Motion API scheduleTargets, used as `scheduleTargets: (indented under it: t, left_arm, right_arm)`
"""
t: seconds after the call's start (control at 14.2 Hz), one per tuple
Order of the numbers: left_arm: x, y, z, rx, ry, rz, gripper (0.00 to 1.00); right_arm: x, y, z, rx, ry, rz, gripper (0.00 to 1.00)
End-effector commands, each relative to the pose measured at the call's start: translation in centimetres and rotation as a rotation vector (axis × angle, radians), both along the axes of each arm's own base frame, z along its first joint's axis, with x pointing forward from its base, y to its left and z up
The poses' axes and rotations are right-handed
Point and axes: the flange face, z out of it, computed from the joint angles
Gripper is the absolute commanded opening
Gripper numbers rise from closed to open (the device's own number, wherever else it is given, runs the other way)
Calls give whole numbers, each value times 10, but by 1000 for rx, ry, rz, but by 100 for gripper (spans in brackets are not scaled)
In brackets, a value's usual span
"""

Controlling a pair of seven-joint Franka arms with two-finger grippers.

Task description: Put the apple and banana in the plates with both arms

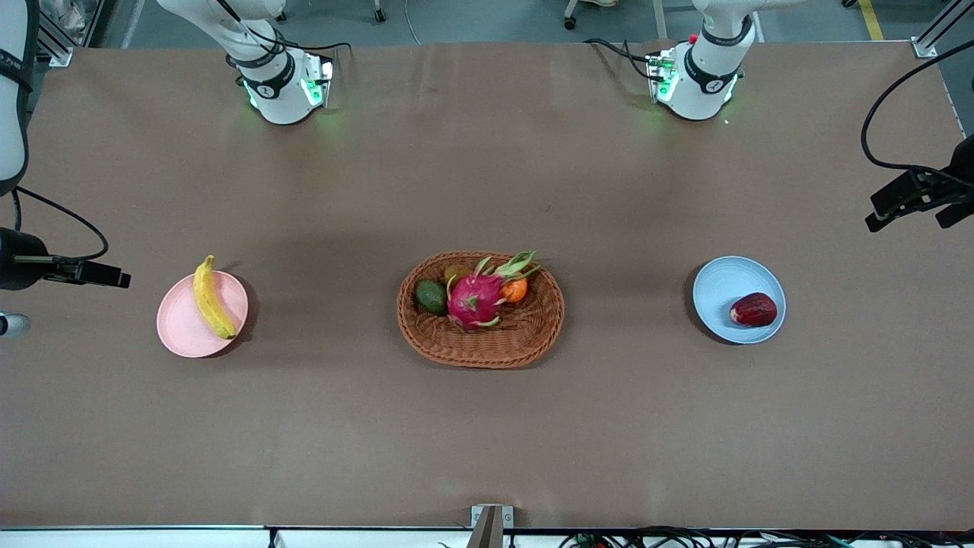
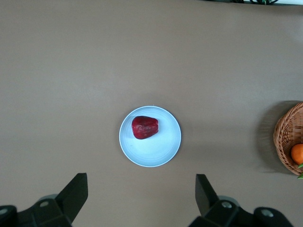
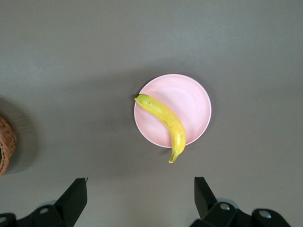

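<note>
While both fruits already lie in their plates, each hand hangs high with its fingers spread wide apart and nothing between them. The banana (image 1: 211,297) rests across the pale pink plate (image 1: 183,335) toward the right arm's end of the tabletop (image 1: 487,441), its long axis running roughly from the robots' side toward the front camera, with the tip on the robots' side reaching past the rim. The right hand (image 3: 140,198) is up over the tabletop near that plate, at the outer end of the tabletop, and its wrist view looks straight down on the banana. The apple (image 1: 753,310) sits in the pale blue plate (image 1: 719,285) toward the left arm's end, off-centre, close to the rim on the side away from the wicker basket (image 1: 533,335). The left hand (image 2: 141,196) hangs over the tabletop near the blue plate, likewise at the outer end. Between the two plates the basket holds a dragon fruit (image 1: 475,298), an avocado (image 1: 431,296) and an orange (image 1: 515,290).

By my judgement the task is finished: each arm is the nearer one to its own plate, and neither fruit needs another grasp.
</note>
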Motion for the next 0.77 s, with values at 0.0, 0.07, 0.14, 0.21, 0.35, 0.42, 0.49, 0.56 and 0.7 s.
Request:
scheduleTargets:
  t: [0.0,0.07,0.14,0.21,0.35,0.42,0.49,0.56,0.7]
  left_arm:
    - [-3,-2,6,-11,21,-23,100]
    - [-4,-2,7,-15,21,-27,100]
    - [-4,-1,7,-14,21,-25,100]
    - [-4,-1,7,-14,21,-25,100]
    - [-4,-1,7,-14,21,-25,100]
    - [-4,-1,8,-13,19,-27,100]
    - [-4,-1,8,-13,19,-27,100]
    - [-4,-1,8,-13,19,-27,100]
    - [-4,-1,7,-14,21,-27,100]
  right_arm:
    - [-7,23,19,-32,8,22,100]
    - [-14,24,17,-34,57,29,100]
    - [-16,25,19,-31,67,29,100]
    - [-21,22,32,-32,47,24,100]
    - [-34,20,49,-34,23,19,100]
    - [-42,21,58,-34,17,22,100]
    - [-52,22,60,-40,19,23,100]
    - [-64,23,65,-49,12,26,100]
    - [-81,28,73,-55,-3,36,100]
